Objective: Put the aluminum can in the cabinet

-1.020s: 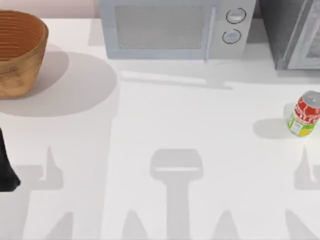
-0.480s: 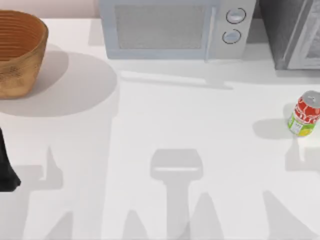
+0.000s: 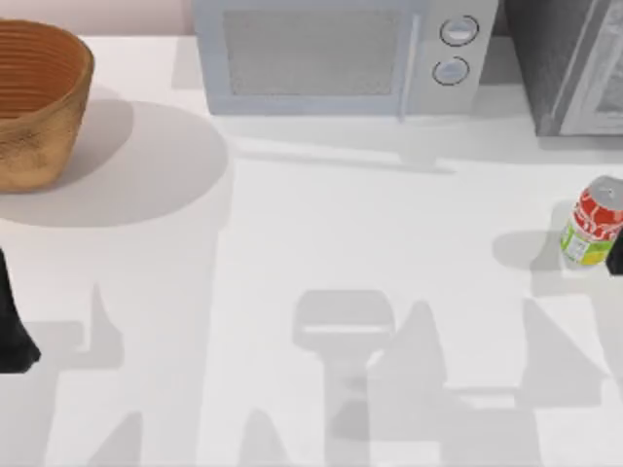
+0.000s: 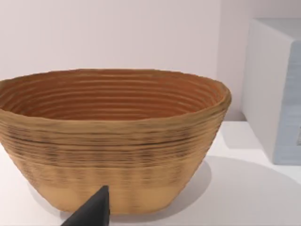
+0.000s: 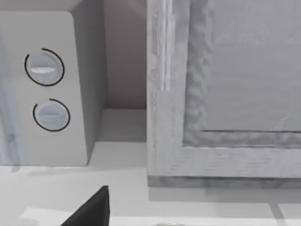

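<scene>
a: where's the aluminum can [image 3: 593, 222]?

b: near the right edge of the white table [image 3: 321, 243], upright or a little tilted, a small cylinder with a dull silver top, red label with white marks and a yellow-green band at the bottom. a dark sliver of the right gripper [image 3: 616, 255] sits just beside it at the picture's edge; i cannot tell whether its claw is open or closed.

a: and the cabinet [image 3: 569, 63]?

b: in the back right corner, behind the can, a boxy dark grey speckled body with a paler framed door panel. the right wrist view shows that frame's mottled grain close up [image 5: 221, 94].

a: what's beside it?

b: a smooth light grey microwave [image 3: 341, 56] with two round knobs. far left stands a ribbed woven basket [image 3: 39, 97], bowl-shaped, tan outside.

a: the left gripper [image 3: 15, 321]?

b: parked at the left edge, black; its claw state i cannot tell.
</scene>
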